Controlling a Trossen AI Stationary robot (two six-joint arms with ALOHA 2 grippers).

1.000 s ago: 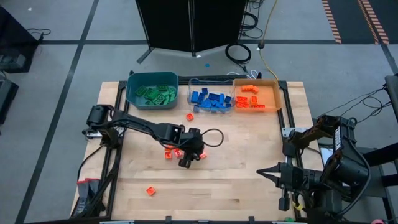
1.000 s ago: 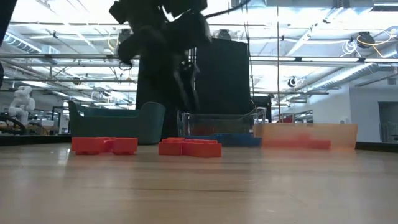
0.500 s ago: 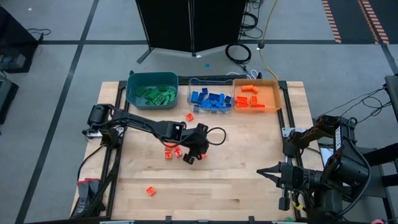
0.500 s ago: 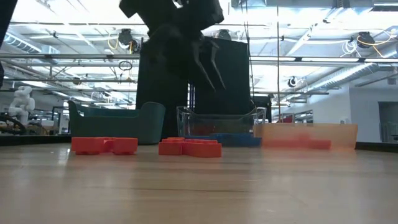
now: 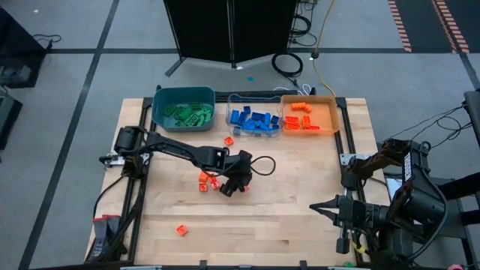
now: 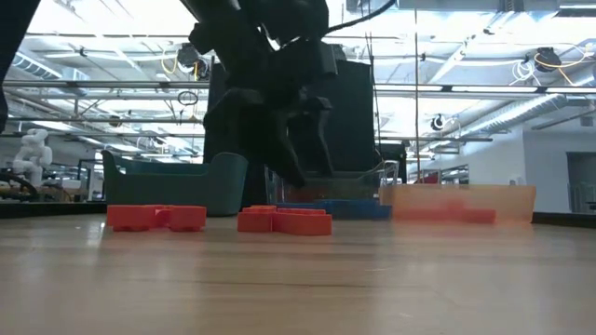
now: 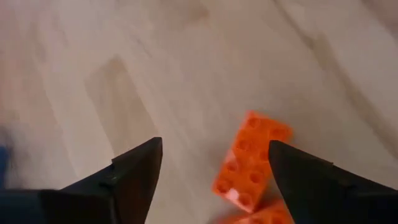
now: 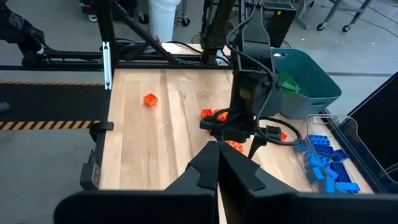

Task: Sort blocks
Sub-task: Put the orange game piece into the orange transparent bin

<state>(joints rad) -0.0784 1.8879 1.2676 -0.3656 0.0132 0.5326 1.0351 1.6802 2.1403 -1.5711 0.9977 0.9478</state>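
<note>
Left end effector [image 5: 231, 187] low over the bench [image 5: 300, 217] — fingers spread wide, holding nothing, hovering above an orange-red brick [image 7: 251, 158] for pickup. Right end effector [image 8: 217, 163] pinched shut, parked at the bench edge.

Both arms [image 5: 176, 152] are matte black with chunky jointed links; a black cable [image 5: 262, 163] loops off the left wrist, and the fingers [image 7: 134, 171] taper to wedges.
</note>
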